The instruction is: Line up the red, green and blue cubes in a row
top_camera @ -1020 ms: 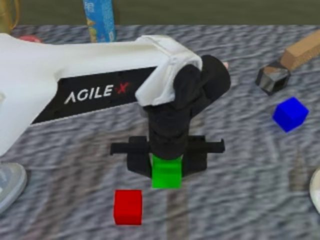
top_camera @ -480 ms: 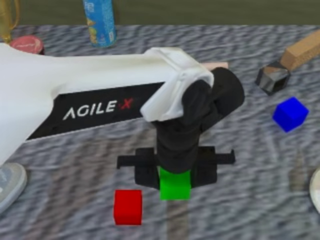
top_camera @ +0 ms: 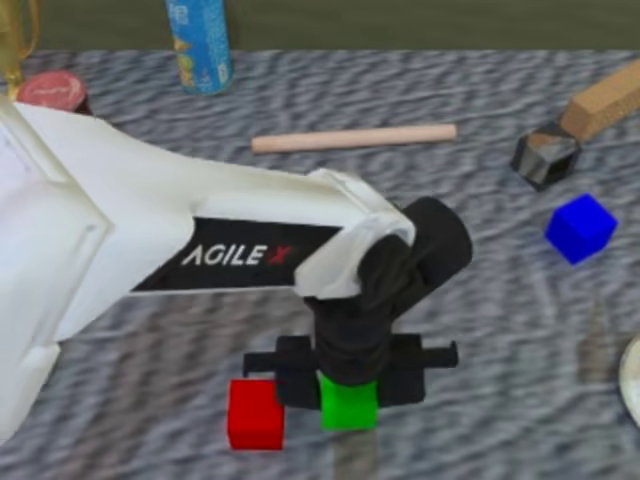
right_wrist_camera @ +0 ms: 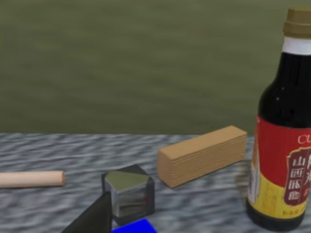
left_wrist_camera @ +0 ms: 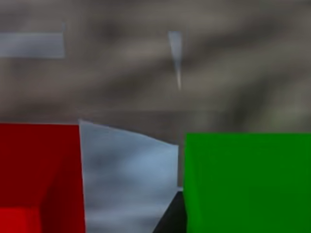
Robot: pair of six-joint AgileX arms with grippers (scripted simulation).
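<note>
Now the left tool (top_camera: 349, 385), clamped on the green cube (top_camera: 348, 404), hangs just beside the red cube (top_camera: 255, 414); lowering and release look next, with the blue cube (top_camera: 580, 228) far off.

The left arm reaches from nine o'clock across to the table's six o'clock, wrist pointing straight down, its gripper (top_camera: 349, 402) closed on the green cube (top_camera: 349, 405).
</note>
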